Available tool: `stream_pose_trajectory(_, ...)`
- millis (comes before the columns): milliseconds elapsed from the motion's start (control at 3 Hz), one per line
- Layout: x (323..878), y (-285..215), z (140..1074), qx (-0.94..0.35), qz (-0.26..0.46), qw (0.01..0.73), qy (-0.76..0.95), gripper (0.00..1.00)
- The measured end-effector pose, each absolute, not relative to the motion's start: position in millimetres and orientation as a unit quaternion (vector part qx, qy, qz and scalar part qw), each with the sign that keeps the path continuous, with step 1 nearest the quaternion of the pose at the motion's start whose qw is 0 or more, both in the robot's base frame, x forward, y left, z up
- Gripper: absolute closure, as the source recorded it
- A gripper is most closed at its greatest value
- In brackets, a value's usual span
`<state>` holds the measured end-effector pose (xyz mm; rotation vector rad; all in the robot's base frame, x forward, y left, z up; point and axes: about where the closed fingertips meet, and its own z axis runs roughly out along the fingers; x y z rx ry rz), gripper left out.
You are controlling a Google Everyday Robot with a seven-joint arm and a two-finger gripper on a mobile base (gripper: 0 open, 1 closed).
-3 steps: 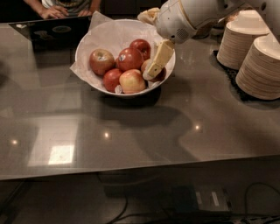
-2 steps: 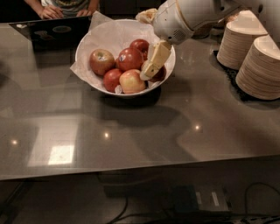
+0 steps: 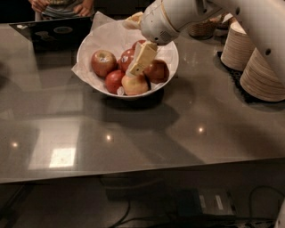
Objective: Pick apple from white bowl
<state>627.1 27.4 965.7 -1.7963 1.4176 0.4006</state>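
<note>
Robot gripper [image 3: 135, 69], cream-coloured and slanting down from the arm's white wrist [image 3: 162, 20], hangs inside the white bowl [image 3: 174, 62] at the far side of the grey table [image 3: 178, 133]. Its tip sits among the fruit, at the top edge of a yellowish apple [image 3: 135, 85] near the front rim and just beside a dark red apple [image 3: 156, 71] to the right. Whether the gripper is parted or closed cannot be told from this view, and no fruit is visibly lifted.

About six apples lie heaped in the bowl on crinkled white paper [image 3: 84, 69], which spills over the left rim. One apple [image 3: 103, 62] rests apart to the left, another [image 3: 115, 80] sits low beside the yellowish one, and more are partly hidden behind the gripper. The arm comes in from the upper right, apparently so it can drop onto the pile from above without brushing the rim.

Judging by the tip's position, the pick is at the approach stage, the left-hand fruit the likely target. Packed neighbours may roll when one is squeezed.

Stacks of paper plates [image 3: 265, 71] stand well to the right; a laptop [image 3: 53, 31] and a person's hands [image 3: 82, 8] occupy the far edge.
</note>
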Motion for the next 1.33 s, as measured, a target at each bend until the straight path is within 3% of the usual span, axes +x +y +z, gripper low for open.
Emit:
stream_pose_trajectory(667,636,49,963,-0.715,0.165,0.385,0.559,0.15)
stream_pose_trajectory(1000,640,61,957,-0.718,0.171,0.374,0.561,0.28)
stream_pose_trajectory(1333,643,70,952,-0.719,0.175,0.365,0.566,0.33)
